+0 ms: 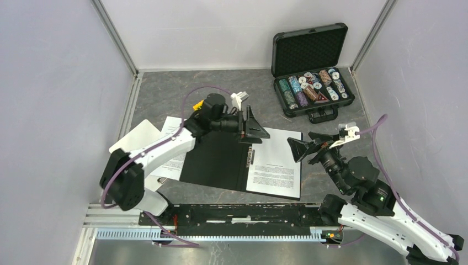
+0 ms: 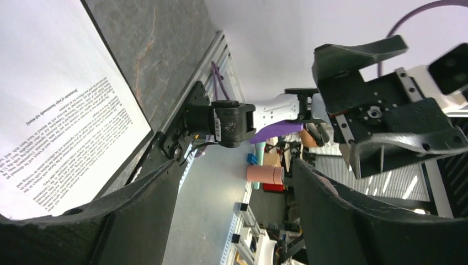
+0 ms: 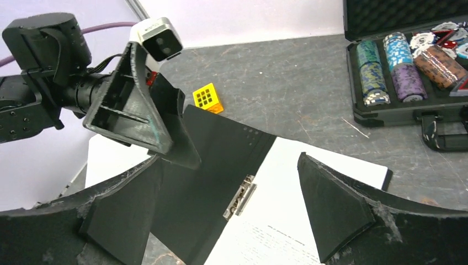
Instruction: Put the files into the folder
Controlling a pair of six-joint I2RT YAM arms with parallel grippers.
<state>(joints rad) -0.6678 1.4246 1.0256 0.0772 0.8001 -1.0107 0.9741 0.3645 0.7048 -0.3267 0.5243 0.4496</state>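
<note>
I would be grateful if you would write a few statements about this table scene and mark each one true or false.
1. The folder lies open with its black inside facing up. True.
2. A printed sheet lies on the folder's right half. True.
3. The left gripper is clamped on a sheet. False: its jaws are open and hold nothing.
4. The poker chip case is closed. False: it stands open at the far right of the table.
5. The right gripper is open. True.
</note>
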